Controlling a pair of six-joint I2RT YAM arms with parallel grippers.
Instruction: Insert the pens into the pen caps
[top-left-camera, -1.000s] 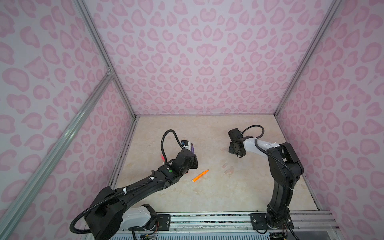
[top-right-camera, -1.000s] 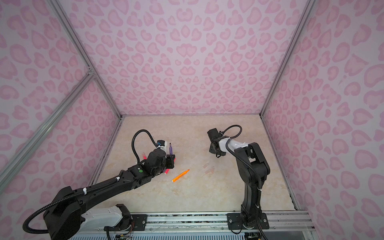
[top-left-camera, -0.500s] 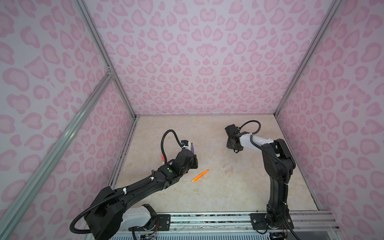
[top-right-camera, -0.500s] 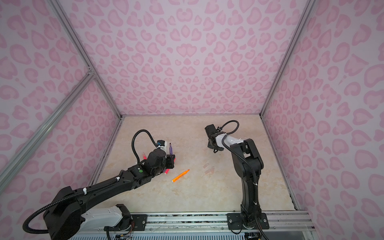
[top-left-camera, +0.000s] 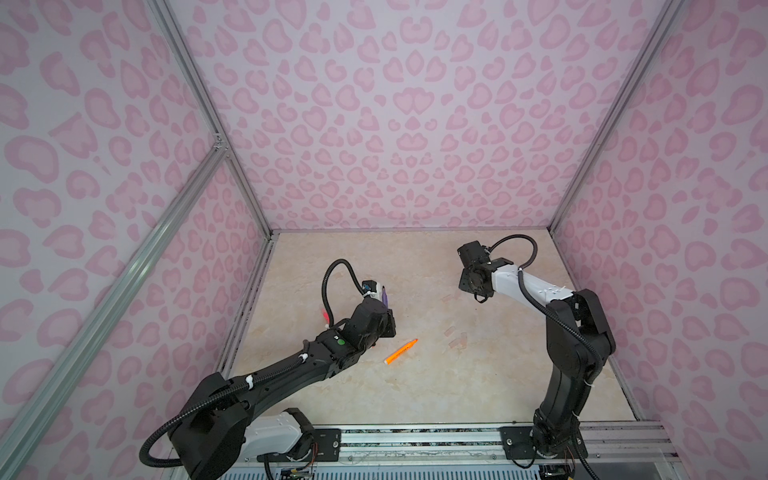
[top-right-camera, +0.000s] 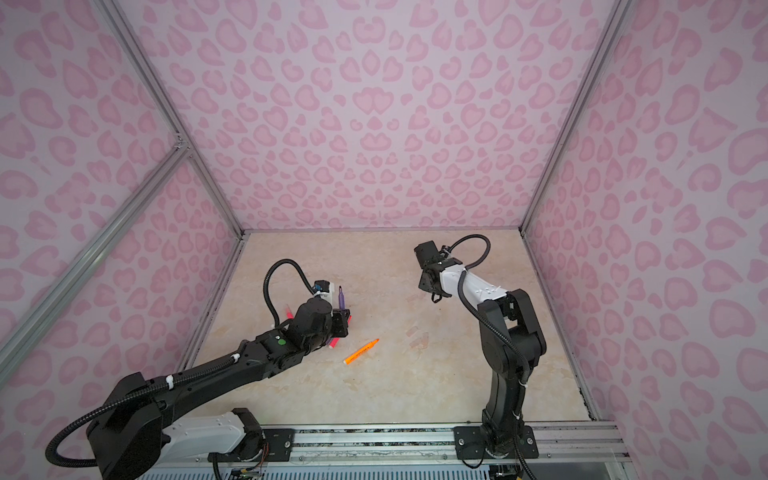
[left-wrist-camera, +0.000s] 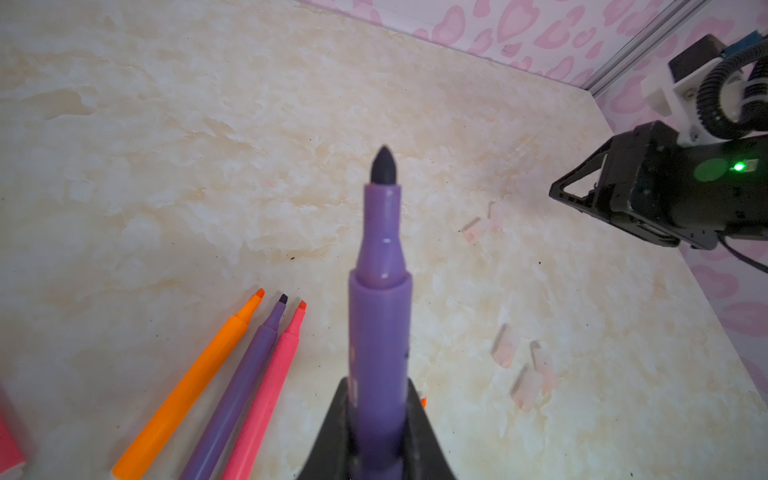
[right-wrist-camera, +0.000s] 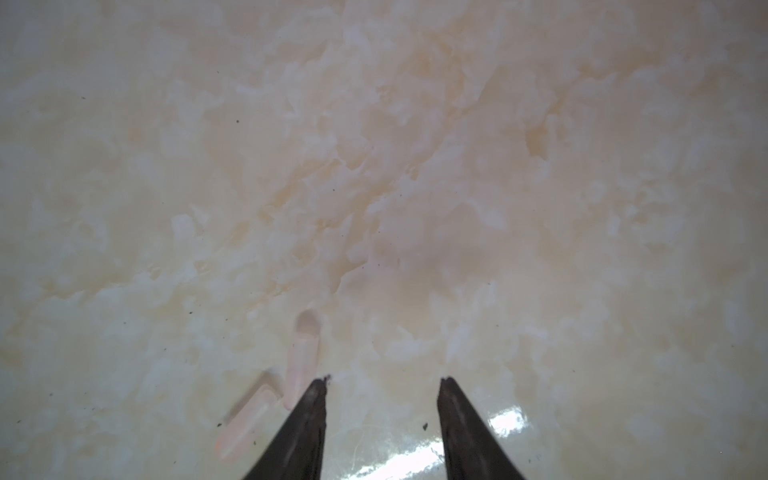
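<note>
My left gripper (left-wrist-camera: 379, 399) is shut on a purple pen (left-wrist-camera: 380, 291), which points away from the wrist with its dark tip bare. Both top views show this pen (top-left-camera: 385, 297) (top-right-camera: 341, 298) standing out of the left gripper (top-left-camera: 385, 323) (top-right-camera: 340, 322) at the left middle. My right gripper (right-wrist-camera: 384, 378) (top-left-camera: 478, 296) (top-right-camera: 434, 297) hovers open over the table with nothing between its fingers. Two clear pen caps (right-wrist-camera: 305, 357) (right-wrist-camera: 245, 428) lie just beside one of its fingertips. An orange pen (top-left-camera: 401, 351) (top-right-camera: 361, 351) lies alone between the arms.
Three more pens lie side by side under the left arm: orange (left-wrist-camera: 195, 382), purple (left-wrist-camera: 241, 386) and pink (left-wrist-camera: 270, 382). Other faint caps lie on the beige table (left-wrist-camera: 505, 351) (left-wrist-camera: 530, 386) (top-left-camera: 457, 340). Pink patterned walls close in three sides.
The right arm swung its gripper a little toward the back left, then came back to the right and ended higher than it was. The left arm and its purple pen have not moved.
</note>
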